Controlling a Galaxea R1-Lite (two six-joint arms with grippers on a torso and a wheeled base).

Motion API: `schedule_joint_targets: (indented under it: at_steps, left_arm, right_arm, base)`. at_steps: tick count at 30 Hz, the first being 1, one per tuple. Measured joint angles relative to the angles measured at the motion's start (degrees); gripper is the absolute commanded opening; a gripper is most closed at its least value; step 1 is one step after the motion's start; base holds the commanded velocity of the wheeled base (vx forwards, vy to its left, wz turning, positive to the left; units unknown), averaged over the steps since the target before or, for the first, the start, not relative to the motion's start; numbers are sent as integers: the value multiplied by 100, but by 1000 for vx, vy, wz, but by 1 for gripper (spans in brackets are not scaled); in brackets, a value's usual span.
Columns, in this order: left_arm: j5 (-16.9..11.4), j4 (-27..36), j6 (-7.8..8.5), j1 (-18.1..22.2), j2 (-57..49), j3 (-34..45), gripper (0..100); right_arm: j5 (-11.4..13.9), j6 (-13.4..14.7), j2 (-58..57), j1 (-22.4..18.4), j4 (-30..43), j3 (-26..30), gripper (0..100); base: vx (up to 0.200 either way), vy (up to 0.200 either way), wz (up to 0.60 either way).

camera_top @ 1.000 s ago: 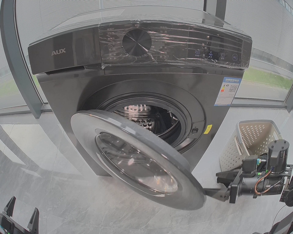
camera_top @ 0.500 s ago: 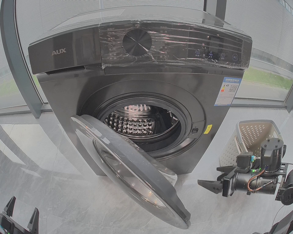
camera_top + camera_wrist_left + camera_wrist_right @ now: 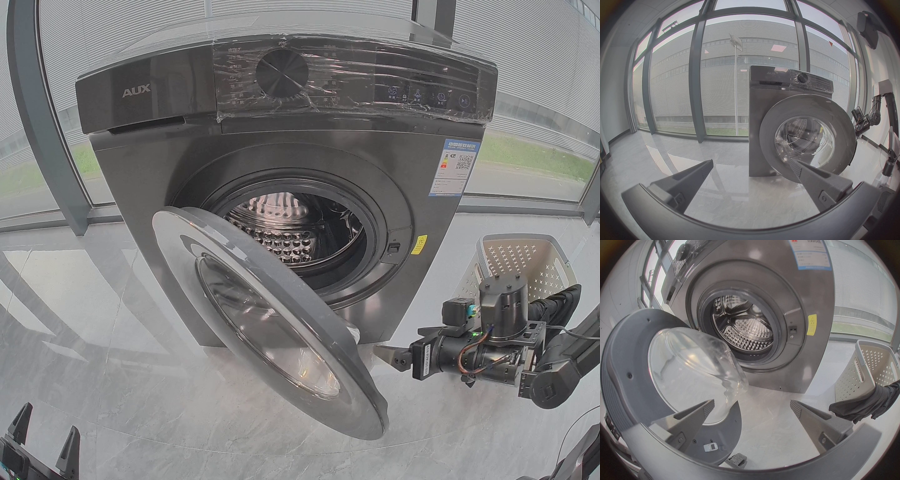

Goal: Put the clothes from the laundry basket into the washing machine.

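Observation:
The grey washing machine stands on the floor with its round door swung open toward me, baring the steel drum. My right gripper hangs open and holds nothing, just right of the door's lower edge. In the right wrist view that gripper faces the door glass and the drum. The white laundry basket stands right of the machine, behind the right arm. Dark clothes hang over its rim. My left gripper is open and holds nothing, low at the near left.
Tall windows with dark frames run behind the machine. Pale glossy floor tiles stretch to the left of and in front of the door. The open door juts out over the floor between my two arms.
The head view has shifted. The door swung wider, then came partly back. My right gripper left the door's edge and now hangs free beside it.

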Motion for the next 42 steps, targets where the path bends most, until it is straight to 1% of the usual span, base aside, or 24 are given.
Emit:
schedule_joint_targets:
  at_steps: [4, 8, 12, 15, 17, 19, 20, 22, 25, 28, 32, 35, 39, 42]
  left_arm:
    - [0, 0, -2, 0, 0, 0, 100]
    - [2, 0, -2, 0, 0, 0, 100]
    - [2, 0, -2, 0, 0, 0, 100]
    - [2, 0, -2, 0, 0, 0, 100]
    - [2, 0, -2, 0, 0, 0, 100]
    - [2, 0, -2, 0, 0, 0, 100]
    - [2, 0, -2, 0, 0, 0, 100]
    - [2, 0, -2, 0, 0, 0, 100]
    - [0, 0, 0, 0, 0, 0, 100]
    - [0, 0, 1, 0, 0, 0, 100]
    - [2, 0, 1, 0, 0, 0, 100]
    - [0, 0, 1, 0, 0, 0, 100]
    - [0, 0, 4, 0, 0, 0, 100]
    - [2, 0, 1, 0, 0, 0, 100]
  right_arm:
    - [15, 6, 236, 177, -195, -44, 100]
    - [88, 9, 341, 321, -271, 83, 100]
    - [321, 12, 286, 467, -328, 343, 100]
    - [586, 6, 177, 601, -496, 610, 100]
    - [734, 0, 66, 703, -729, 813, 100]
    - [753, -2, 13, 734, -774, 880, 100]
    - [742, -2, -15, 734, -767, 905, 100]
    - [628, -2, -55, 679, -763, 880, 100]
    - [291, -7, -59, 467, -774, 762, 100]
    - [113, -10, 7, 277, -794, 590, 100]
    - [33, -2, 261, 30, -813, 174, 100]
    - [12, 1, 521, -77, -822, -99, 100]
    - [4, 1, 916, -107, -870, -374, 100]
    - [0, 1, 1198, -21, -1097, -501, 100]
  base:
    - [0, 0, 0]
    - [0, 0, 0]
    - [0, 0, 0]
    - [0, 0, 0]
    - [0, 0, 0]
    - [0, 0, 0]
    - [0, 0, 0]
    - [0, 0, 0]
    - [0, 0, 0]
    - [0, 0, 0]
    - [0, 0, 0]
    - [0, 0, 0]
    - [0, 0, 0]
    - [0, 0, 0]
